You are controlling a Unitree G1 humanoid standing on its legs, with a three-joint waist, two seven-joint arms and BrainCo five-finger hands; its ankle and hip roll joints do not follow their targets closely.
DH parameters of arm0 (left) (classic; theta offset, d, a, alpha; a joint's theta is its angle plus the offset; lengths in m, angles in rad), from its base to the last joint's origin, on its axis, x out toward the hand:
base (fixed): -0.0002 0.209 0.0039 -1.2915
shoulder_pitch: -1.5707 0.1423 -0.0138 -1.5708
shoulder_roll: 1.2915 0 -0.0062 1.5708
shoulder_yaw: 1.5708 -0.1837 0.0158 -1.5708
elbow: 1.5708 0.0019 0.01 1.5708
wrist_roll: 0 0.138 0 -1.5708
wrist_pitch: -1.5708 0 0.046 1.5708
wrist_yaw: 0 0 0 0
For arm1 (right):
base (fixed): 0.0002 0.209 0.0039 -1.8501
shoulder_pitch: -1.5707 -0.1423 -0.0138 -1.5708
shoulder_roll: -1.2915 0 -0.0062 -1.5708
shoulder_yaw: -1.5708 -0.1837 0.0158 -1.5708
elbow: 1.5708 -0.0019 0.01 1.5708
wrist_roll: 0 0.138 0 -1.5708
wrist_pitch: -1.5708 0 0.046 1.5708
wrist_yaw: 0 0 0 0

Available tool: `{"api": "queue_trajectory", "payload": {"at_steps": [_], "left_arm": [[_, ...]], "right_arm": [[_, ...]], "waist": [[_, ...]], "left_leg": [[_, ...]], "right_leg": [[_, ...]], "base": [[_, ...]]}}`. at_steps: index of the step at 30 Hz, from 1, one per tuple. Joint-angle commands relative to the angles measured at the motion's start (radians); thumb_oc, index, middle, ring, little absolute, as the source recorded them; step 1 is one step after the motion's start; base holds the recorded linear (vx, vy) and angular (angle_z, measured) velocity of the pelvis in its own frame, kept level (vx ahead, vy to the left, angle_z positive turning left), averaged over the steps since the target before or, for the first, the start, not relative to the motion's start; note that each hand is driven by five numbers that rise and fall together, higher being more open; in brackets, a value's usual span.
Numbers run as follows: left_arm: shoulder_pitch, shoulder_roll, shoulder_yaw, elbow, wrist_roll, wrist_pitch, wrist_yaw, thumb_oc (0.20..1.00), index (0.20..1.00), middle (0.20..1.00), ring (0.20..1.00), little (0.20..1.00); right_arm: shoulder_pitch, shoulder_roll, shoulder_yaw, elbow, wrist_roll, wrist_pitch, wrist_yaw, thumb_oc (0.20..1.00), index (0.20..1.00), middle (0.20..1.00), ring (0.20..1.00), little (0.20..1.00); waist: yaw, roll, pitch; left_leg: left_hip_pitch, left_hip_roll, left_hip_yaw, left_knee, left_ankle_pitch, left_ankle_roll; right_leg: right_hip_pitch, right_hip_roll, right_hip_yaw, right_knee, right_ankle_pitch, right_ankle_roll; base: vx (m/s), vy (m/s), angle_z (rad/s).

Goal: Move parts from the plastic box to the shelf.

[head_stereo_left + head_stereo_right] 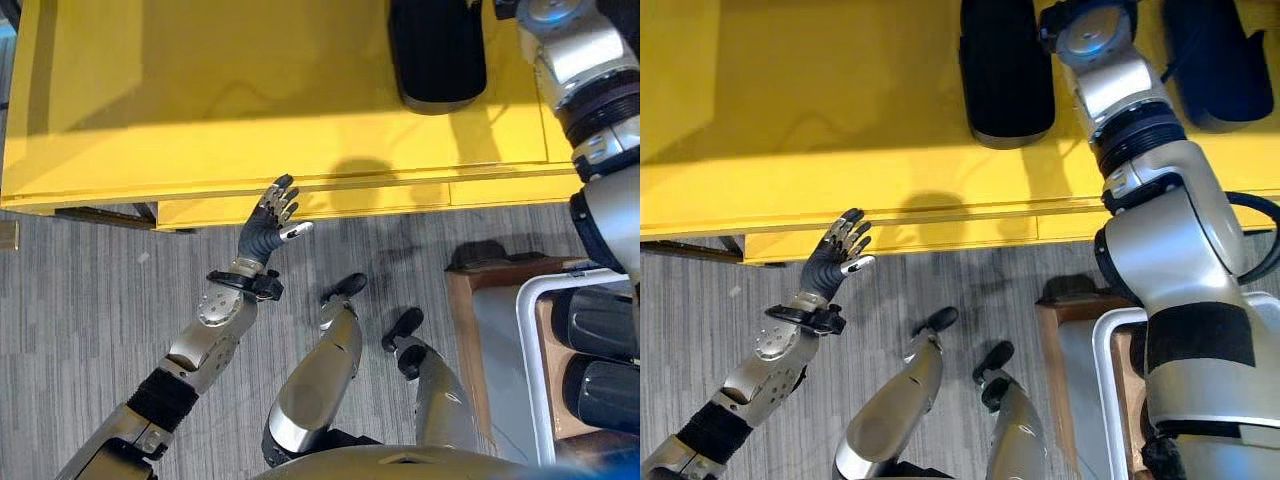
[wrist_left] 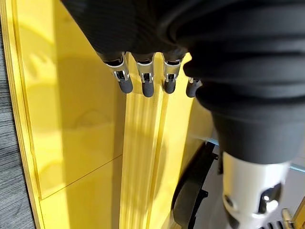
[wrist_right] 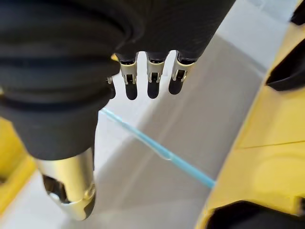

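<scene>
two black parts lie on the yellow shelf; right hand empty, fingers straight beside them; left hand open at the shelf edge

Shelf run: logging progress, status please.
Left hand open, empty, at the yellow shelf's front edge. Right hand open, empty, past the shelf. Black parts on the shelf; more in the plastic box. Nothing blocking.

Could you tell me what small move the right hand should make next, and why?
Probably draw the right hand back from the yellow shelf toward the plastic box. Its fingers hang relaxed and hold nothing, black parts already lie on the shelf, and more black parts wait in the box. The left hand hovers open at the shelf edge.
</scene>
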Motion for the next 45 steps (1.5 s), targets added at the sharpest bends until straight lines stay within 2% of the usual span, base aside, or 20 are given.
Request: {"api": "queue_trajectory", "payload": {"at_steps": [1, 4, 7, 8, 12, 13, 14, 16, 17, 18, 19, 20, 22, 23, 25, 28, 35, 45], "left_arm": [[0.024, 0.019, 0.05, -0.078, 0.002, -0.051, -0.017, 1.0, 1.0, 1.0, 1.0, 1.0], [0.056, 0.011, 0.069, -0.074, 0.003, -0.042, -0.022, 1.0, 1.0, 1.0, 1.0, 1.0], [0.078, 0.002, 0.076, -0.071, 0.003, -0.036, -0.024, 1.0, 1.0, 1.0, 1.0, 1.0], [0.087, -0.003, 0.082, -0.07, 0.004, -0.033, -0.026, 1.0, 1.0, 1.0, 1.0, 1.0], [0.167, -0.035, 0.138, -0.036, 0.01, -0.016, -0.01, 1.0, 1.0, 1.0, 1.0, 1.0], [0.201, -0.037, 0.162, -0.029, 0.015, -0.011, -0.006, 1.0, 1.0, 1.0, 1.0, 1.0], [0.287, -0.062, 0.223, -0.026, 0.018, -0.004, -0.001, 1.0, 1.0, 1.0, 1.0, 1.0], [0.29, -0.077, 0.23, -0.019, 0.021, -0.005, 0.0, 1.0, 1.0, 1.0, 1.0, 1.0], [0.288, -0.094, 0.229, 0.005, 0.025, -0.003, -0.001, 1.0, 1.0, 1.0, 1.0, 1.0], [0.274, -0.134, 0.222, 0.043, 0.019, 0.008, -0.001, 1.0, 1.0, 1.0, 1.0, 1.0], [0.268, -0.152, 0.212, 0.05, 0.012, 0.015, -0.008, 1.0, 1.0, 1.0, 1.0, 1.0], [0.268, -0.152, 0.211, 0.051, 0.012, 0.014, -0.008, 1.0, 1.0, 1.0, 1.0, 1.0], [0.267, -0.157, 0.198, 0.037, 0.027, 0.021, -0.021, 1.0, 1.0, 1.0, 1.0, 1.0], [0.265, -0.153, 0.195, 0.026, 0.041, 0.025, -0.024, 1.0, 1.0, 1.0, 1.0, 1.0], [0.271, -0.157, 0.199, 0.02, 0.052, 0.027, -0.024, 1.0, 1.0, 1.0, 1.0, 1.0], [0.281, -0.151, 0.23, 0.003, 0.092, 0.03, -0.018, 1.0, 1.0, 1.0, 1.0, 1.0], [0.343, -0.17, 0.27, 0.016, 0.105, 0.044, -0.018, 1.0, 1.0, 1.0, 1.0, 1.0], [0.336, -0.178, 0.249, -0.007, 0.144, 0.048, -0.016, 1.0, 1.0, 1.0, 1.0, 1.0]], "right_arm": [[0.054, 0.006, -0.04, -0.07, -0.096, -0.07, -0.043, 1.0, 1.0, 1.0, 1.0, 1.0], [0.168, 0.032, -0.092, -0.225, -0.109, -0.087, -0.025, 1.0, 1.0, 1.0, 1.0, 1.0], [0.244, 0.041, -0.12, -0.303, -0.134, -0.088, -0.016, 1.0, 1.0, 1.0, 1.0, 1.0], [0.278, 0.043, -0.134, -0.336, -0.138, -0.092, -0.011, 1.0, 1.0, 1.0, 1.0, 1.0], [0.433, 0.108, -0.185, -0.444, -0.13, -0.111, 0.024, 1.0, 1.0, 1.0, 1.0, 1.0], [0.46, 0.119, -0.176, -0.472, -0.123, -0.112, 0.043, 1.0, 1.0, 1.0, 1.0, 1.0], [0.507, 0.12, -0.176, -0.522, -0.114, -0.117, 0.065, 1.0, 1.0, 1.0, 1.0, 1.0], [0.524, 0.095, -0.179, -0.54, -0.115, -0.117, 0.07, 1.0, 1.0, 1.0, 1.0, 1.0], [0.547, 0.064, -0.187, -0.57, -0.113, -0.112, 0.077, 1.0, 1.0, 1.0, 1.0, 1.0], [0.604, 0.018, -0.212, -0.626, -0.131, -0.104, 0.083, 1.0, 1.0, 1.0, 1.0, 1.0], [0.636, 0.008, -0.225, -0.644, -0.143, -0.1, 0.079, 1.0, 1.0, 1.0, 1.0, 1.0], [0.637, 0.007, -0.226, -0.646, -0.143, -0.099, 0.079, 1.0, 1.0, 1.0, 1.0, 1.0], [0.695, 0.001, -0.253, -0.681, -0.148, -0.093, 0.076, 1.0, 1.0, 1.0, 1.0, 1.0], [0.719, -0.001, -0.273, -0.694, -0.155, -0.09, 0.07, 1.0, 1.0, 1.0, 1.0, 1.0], [0.764, 0.024, -0.302, -0.719, -0.161, -0.09, 0.07, 1.0, 1.0, 1.0, 1.0, 1.0], [0.881, 0.081, -0.346, -0.76, -0.173, -0.092, 0.082, 1.0, 1.0, 1.0, 1.0, 1.0], [0.964, 0.109, -0.373, -0.803, -0.202, -0.085, 0.103, 1.0, 1.0, 1.0, 1.0, 1.0], [1.076, 0.118, -0.408, -0.864, -0.264, -0.09, 0.097, 1.0, 1.0, 1.0, 1.0, 1.0]], "waist": [[-0.008, -0.026, -0.076], [-0.035, -0.023, -0.105], [-0.048, -0.022, -0.127], [-0.052, -0.016, -0.132], [-0.072, -0.021, -0.168], [-0.075, -0.019, -0.181], [-0.077, -0.001, -0.209], [-0.089, 0.005, -0.213], [-0.105, 0.01, -0.215], [-0.153, 0.012, -0.223], [-0.175, 0.013, -0.229], [-0.173, 0.014, -0.23], [-0.198, 0.029, -0.252], [-0.207, 0.041, -0.26], [-0.224, 0.064, -0.285], [-0.237, 0.08, -0.327], [-0.218, 0.064, -0.351], [-0.188, 0.036, -0.329]], "left_leg": [[0.026, 0.012, 0.081, -0.002, -0.093, 0.052], [0.071, 0.04, 0.091, -0.064, -0.059, 0.043], [0.104, 0.061, 0.092, -0.111, -0.036, 0.038], [0.109, 0.062, 0.088, -0.128, -0.002, 0.032], [0.203, 0.14, 0.1, -0.227, 0.042, 0.006], [0.23, 0.17, 0.101, -0.273, 0.07, -0.006], [0.262, 0.214, 0.098, -0.369, 0.155, -0.033], [0.256, 0.213, 0.108, -0.372, 0.169, -0.034], [0.247, 0.204, 0.132, -0.358, 0.167, -0.03], [0.243, 0.226, 0.284, -0.308, 0.13, -0.008], [0.26, 0.256, 0.359, -0.296, 0.115, -0.001], [0.258, 0.256, 0.36, -0.296, 0.117, 0.0], [0.292, 0.288, 0.399, -0.302, 0.117, -0.008], [0.301, 0.29, 0.397, -0.311, 0.128, -0.014], [0.337, 0.272, 0.399, -0.354, 0.11, 0.002], [0.377, 0.232, 0.416, -0.38, 0.082, 0.02], [0.399, 0.216, 0.429, -0.386, 0.059, 0.036], [0.351, 0.221, 0.41, -0.416, 0.089, 0.021]], "right_leg": [[0.207, -0.064, 0.051, -0.019, -0.094, 0.085], [0.248, -0.052, 0.053, -0.09, -0.074, 0.083], [0.276, -0.045, 0.049, -0.129, -0.06, 0.084], [0.279, -0.046, 0.043, -0.145, -0.036, 0.083], [0.321, 0.002, 0.061, -0.186, -0.04, 0.07], [0.327, 0.024, 0.066, -0.192, -0.046, 0.062], [0.356, 0.065, 0.058, -0.236, -0.053, 0.044], [0.364, 0.068, 0.06, -0.247, -0.051, 0.041], [0.368, 0.064, 0.064, -0.257, -0.047, 0.04], [0.374, 0.035, 0.047, -0.265, -0.035, 0.04], [0.377, 0.02, 0.038, -0.265, -0.032, 0.04], [0.375, 0.02, 0.039, -0.267, -0.028, 0.04], [0.387, 0.004, 0.022, -0.265, -0.024, 0.045], [0.399, -0.002, 0.017, -0.256, -0.028, 0.046], [0.418, -0.009, 0.016, -0.255, -0.016, 0.063], [0.47, -0.052, 0.017, -0.285, 0.016, 0.087], [0.504, -0.069, 0.016, -0.329, 0.041, 0.108], [0.491, -0.05, -0.025, -0.37, 0.053, 0.118]], "base": [[-0.02, -0.016, -0.18], [0.0, -0.026, -0.09], [-0.02, -0.016, -0.14], [-0.07, -0.004, -0.21], [-0.02, -0.151, -0.24], [-0.09, -0.362, -0.53], [-0.08, -0.304, -0.42], [-0.07, -0.138, -0.11], [-0.14, 0.006, 0.1], [-0.14, 0.072, 0.16], [-0.12, 0.086, 0.6], [-0.04, 0.069, 0.92], [0.03, 0.084, 0.67], [0.08, 0.111, 0.28], [0.12, 0.141, 0.36], [0.13, 0.208, 0.02], [0.07, 0.075, 0.13], [0.0, -0.006, 0.07]]}}
